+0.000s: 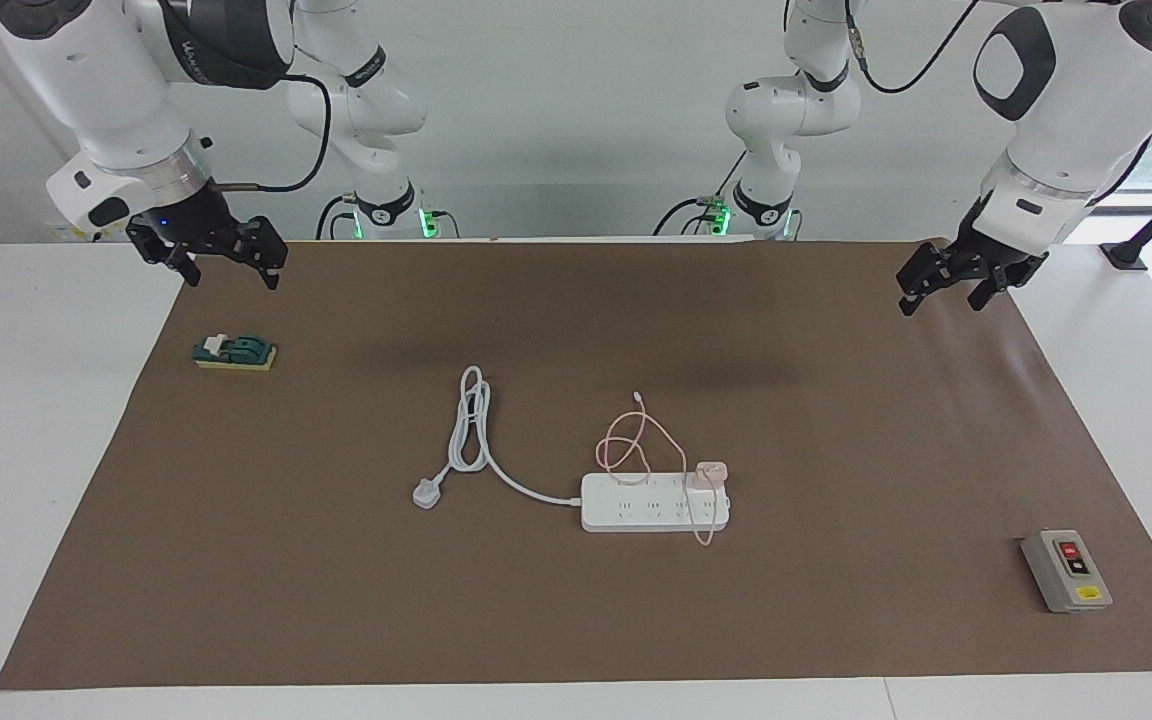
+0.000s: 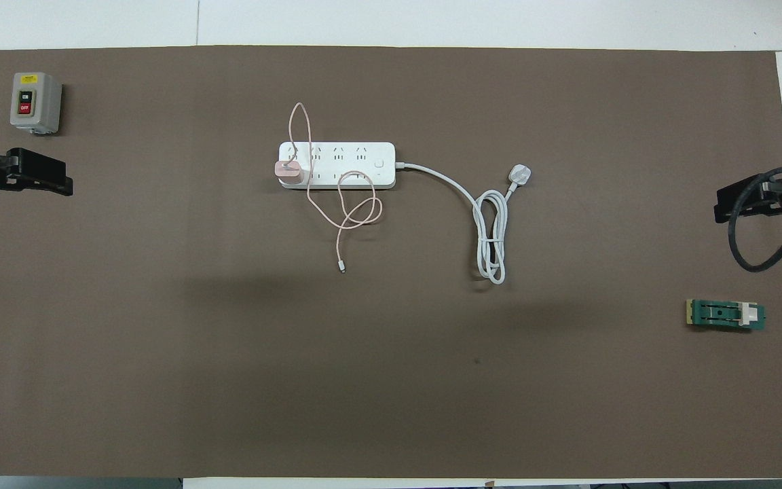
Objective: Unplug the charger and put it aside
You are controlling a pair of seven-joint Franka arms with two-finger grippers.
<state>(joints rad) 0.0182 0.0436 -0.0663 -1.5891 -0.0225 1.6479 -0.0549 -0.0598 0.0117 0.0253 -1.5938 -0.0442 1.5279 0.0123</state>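
Note:
The charger [image 1: 711, 470] [image 2: 289, 170] is a small pale pink cube plugged into the white power strip [image 1: 636, 510] [image 2: 347, 153], at the strip's end toward the left arm. Its thin pink cable [image 1: 626, 440] [image 2: 357, 214] loops across the strip and onto the mat nearer to the robots. My left gripper [image 1: 944, 293] [image 2: 31, 178] hangs open over the mat's edge at the left arm's end, well apart from the charger. My right gripper [image 1: 229, 262] [image 2: 747, 202] hangs open over the mat's edge at the right arm's end. Neither holds anything.
The strip's thick white cord [image 1: 471, 430] [image 2: 493, 238] lies coiled toward the right arm's end, ending in a white plug [image 1: 426, 493] [image 2: 521, 174]. A grey button box [image 1: 1066, 570] [image 2: 34, 102] sits farther from the robots than the left gripper, a green and yellow block [image 1: 234, 352] [image 2: 725, 314] nearer to them than the right gripper.

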